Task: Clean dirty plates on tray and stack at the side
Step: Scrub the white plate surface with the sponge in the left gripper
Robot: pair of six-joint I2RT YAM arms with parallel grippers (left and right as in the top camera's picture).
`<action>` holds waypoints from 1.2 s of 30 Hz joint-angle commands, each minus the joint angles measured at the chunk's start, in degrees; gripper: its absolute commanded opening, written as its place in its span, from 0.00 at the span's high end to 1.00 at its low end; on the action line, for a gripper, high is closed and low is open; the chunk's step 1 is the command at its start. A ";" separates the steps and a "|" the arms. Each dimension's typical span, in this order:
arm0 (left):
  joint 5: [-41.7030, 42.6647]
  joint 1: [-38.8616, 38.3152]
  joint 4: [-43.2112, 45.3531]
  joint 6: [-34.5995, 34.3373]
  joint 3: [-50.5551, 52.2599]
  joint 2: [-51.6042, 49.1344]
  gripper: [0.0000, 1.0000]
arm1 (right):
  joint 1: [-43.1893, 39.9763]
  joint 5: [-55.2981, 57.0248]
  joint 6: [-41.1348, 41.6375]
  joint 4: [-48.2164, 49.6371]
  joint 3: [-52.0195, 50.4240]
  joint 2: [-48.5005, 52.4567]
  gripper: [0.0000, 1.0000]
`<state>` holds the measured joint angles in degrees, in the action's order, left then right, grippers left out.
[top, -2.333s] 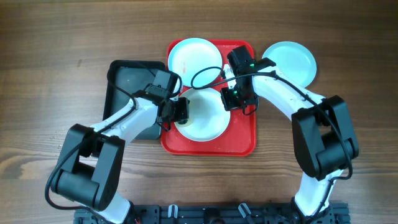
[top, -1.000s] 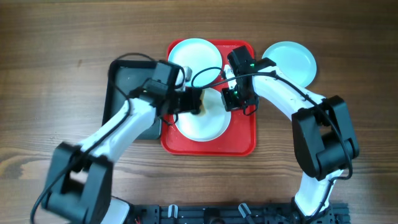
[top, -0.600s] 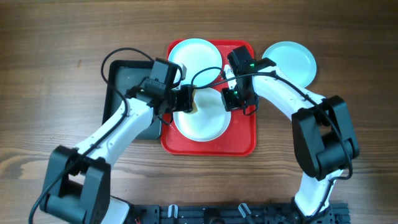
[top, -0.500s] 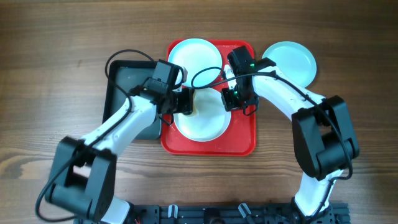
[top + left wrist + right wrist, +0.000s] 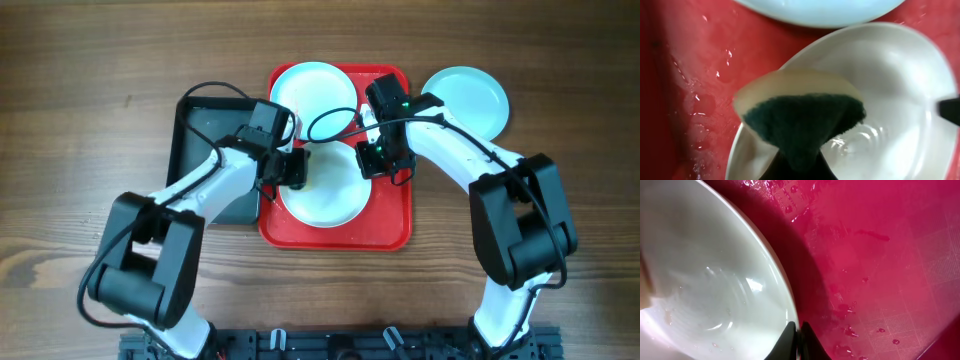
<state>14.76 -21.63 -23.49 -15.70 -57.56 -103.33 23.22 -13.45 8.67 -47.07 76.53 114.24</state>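
A white plate [image 5: 330,195] lies on the red tray [image 5: 385,225], wet inside. My left gripper [image 5: 297,168] is shut on a yellow sponge with a dark green face [image 5: 802,117], held over the white plate's [image 5: 890,100] left rim. My right gripper [image 5: 372,160] is shut on that plate's right rim, the rim pinched between its fingertips [image 5: 799,340] in the right wrist view. A pale blue plate [image 5: 313,90] sits at the tray's far end. A second pale blue plate [image 5: 465,100] rests on the table to the right of the tray.
A black tray [image 5: 205,135] lies on the wooden table just left of the red tray, partly under my left arm. Water drops lie on the red tray's floor [image 5: 880,255]. The left wrist view shows the far pale blue plate's edge [image 5: 825,10].
My left gripper has moved the sponge a little toward the tray's far end, and the left arm's elbow has swung. The right gripper has kept its hold, unmoved.
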 commanded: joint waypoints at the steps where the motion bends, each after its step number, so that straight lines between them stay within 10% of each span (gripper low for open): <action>1: -0.55 0.24 0.00 0.96 -0.17 -2.56 0.96 | 0.17 0.55 -1.22 0.13 -0.15 0.72 0.95; 22: 20.37 -6.84 0.76 -1.46 -2.27 0.39 0.96 | 0.17 0.55 -1.22 0.31 -0.15 0.72 0.94; 36: 1.14 -2.40 0.61 -0.94 -3.19 10.38 0.96 | 0.17 0.55 -1.20 0.22 -0.15 0.72 0.91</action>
<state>22.68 -23.20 -23.09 -16.82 -60.88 -90.70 23.18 -13.43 8.47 -47.05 76.51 114.24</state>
